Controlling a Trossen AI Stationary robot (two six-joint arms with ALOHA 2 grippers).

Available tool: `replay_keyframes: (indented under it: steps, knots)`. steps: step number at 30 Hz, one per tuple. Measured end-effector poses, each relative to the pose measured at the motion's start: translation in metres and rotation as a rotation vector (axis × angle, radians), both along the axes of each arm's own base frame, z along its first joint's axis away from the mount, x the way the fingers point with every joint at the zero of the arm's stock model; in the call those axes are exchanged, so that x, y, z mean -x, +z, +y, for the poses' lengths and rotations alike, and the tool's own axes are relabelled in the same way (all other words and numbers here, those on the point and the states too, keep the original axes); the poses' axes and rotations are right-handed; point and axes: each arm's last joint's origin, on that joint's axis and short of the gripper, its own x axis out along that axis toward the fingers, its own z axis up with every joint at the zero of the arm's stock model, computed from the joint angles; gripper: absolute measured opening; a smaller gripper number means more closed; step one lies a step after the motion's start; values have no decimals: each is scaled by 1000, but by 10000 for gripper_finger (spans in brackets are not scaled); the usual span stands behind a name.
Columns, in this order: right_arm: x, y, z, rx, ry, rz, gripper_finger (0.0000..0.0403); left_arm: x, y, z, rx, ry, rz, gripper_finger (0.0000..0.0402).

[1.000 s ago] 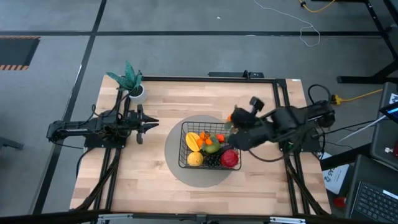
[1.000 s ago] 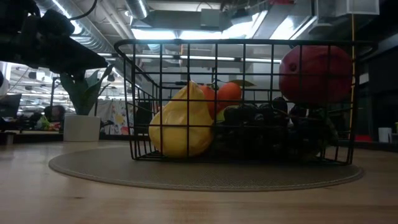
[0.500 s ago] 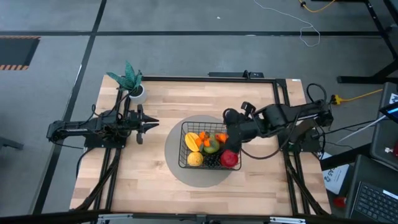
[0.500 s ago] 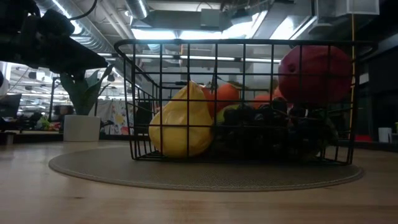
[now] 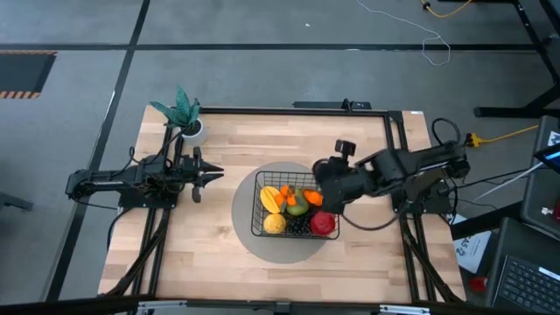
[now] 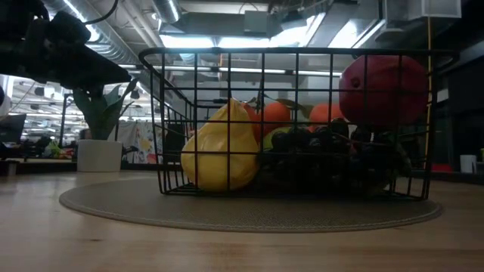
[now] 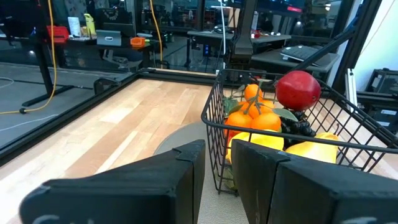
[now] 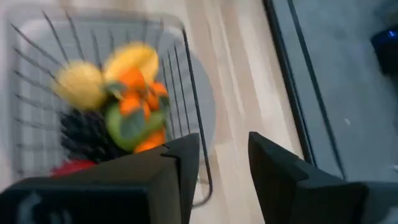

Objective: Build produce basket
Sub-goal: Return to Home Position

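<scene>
Pale wooden tabletop (image 5: 219, 271) above grey floor (image 5: 262, 70): round grey mat (image 5: 245, 214) carries the shallow black wire-mesh basket (image 5: 256, 208) of toy produce (image 5: 293, 203); right gripper (image 5: 320, 182), parted and empty, hangs over its far-right corner; left gripper (image 5: 210, 175), narrowly parted, waits left.

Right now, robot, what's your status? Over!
Right gripper open, empty, over the basket's far right corner. Left gripper parked at the left of the table. Produce piled in the basket. Nothing in the way.
</scene>
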Motion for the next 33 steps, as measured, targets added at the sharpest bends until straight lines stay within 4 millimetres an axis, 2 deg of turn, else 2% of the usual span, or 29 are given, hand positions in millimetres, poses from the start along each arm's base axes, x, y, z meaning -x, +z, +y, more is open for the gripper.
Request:
replay_keyframes:
  steps: [3, 6, 12, 15, 19, 24, 28, 33]
  knots:
    - [-5, -35, 4, 46, -37, 80, 126, 0, 0, 0, 0, 0, 0, 69]
    - [-2, -82, 12, 103, -80, 114, 126, 0, 0, 0, 0, 0, 0, 69]
    - [40, -157, 11, 107, -77, 126, 126, 0, 0, 0, 0, 0, 0, 69]
    - [67, -183, 1, 75, -84, 36, 126, 0, 0, 0, 0, 0, 0, 69]
    - [99, -200, -15, 9, -45, -202, 126, 0, 0, 0, 0, 0, 0, 69]
    - [134, -214, -36, -26, 70, -402, 126, 0, 0, 0, 0, 0, 0, 69]
    - [151, -219, -47, -87, 160, -522, 126, 0, 0, 0, 0, 0, 0, 69]
    - [164, -219, -54, -138, 313, -691, 126, 0, 0, 0, 0, 0, 0, 69]
